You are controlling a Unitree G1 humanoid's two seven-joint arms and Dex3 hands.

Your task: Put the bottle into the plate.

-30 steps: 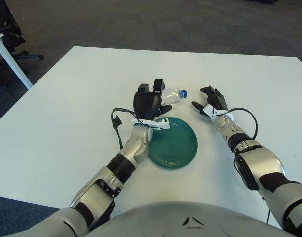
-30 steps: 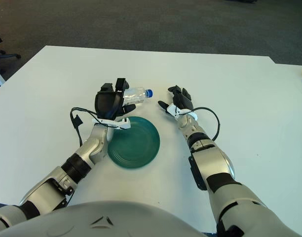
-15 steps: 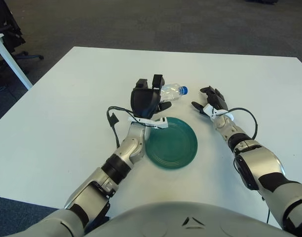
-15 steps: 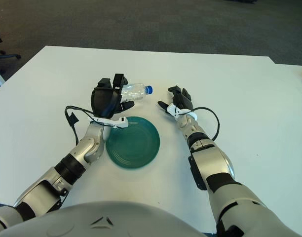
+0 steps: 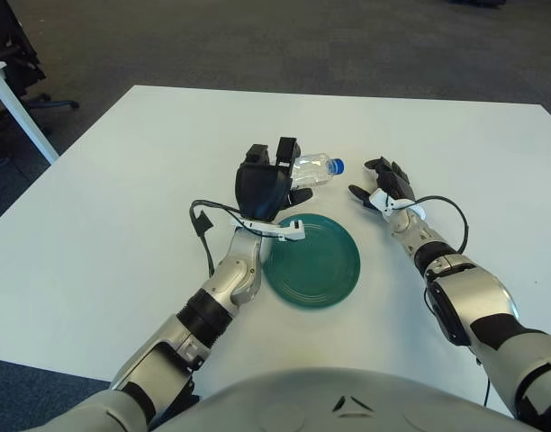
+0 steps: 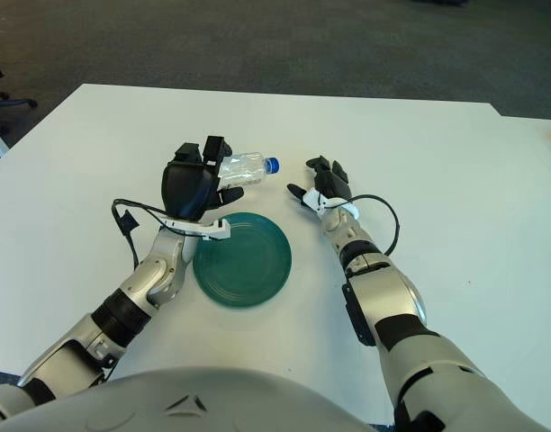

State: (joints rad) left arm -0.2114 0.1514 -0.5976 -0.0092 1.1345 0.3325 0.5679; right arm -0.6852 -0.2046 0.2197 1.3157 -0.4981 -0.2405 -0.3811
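Gripping the bottle (image 5: 311, 169), your left hand (image 5: 265, 184) holds it just beyond the plate (image 5: 313, 261). Your right hand (image 5: 383, 187), fingers relaxed, shows to the plate's right.

1. The left hand (image 5: 268, 180) grips a clear plastic bottle with a blue cap (image 5: 313, 170), held on its side, cap pointing right.
2. Hand and bottle show just beyond the far-left rim of the round green plate (image 5: 316, 265).
3. The plate lies on the white table (image 5: 122, 198).
4. The right hand (image 5: 383, 187) shows right of the plate, fingers spread.
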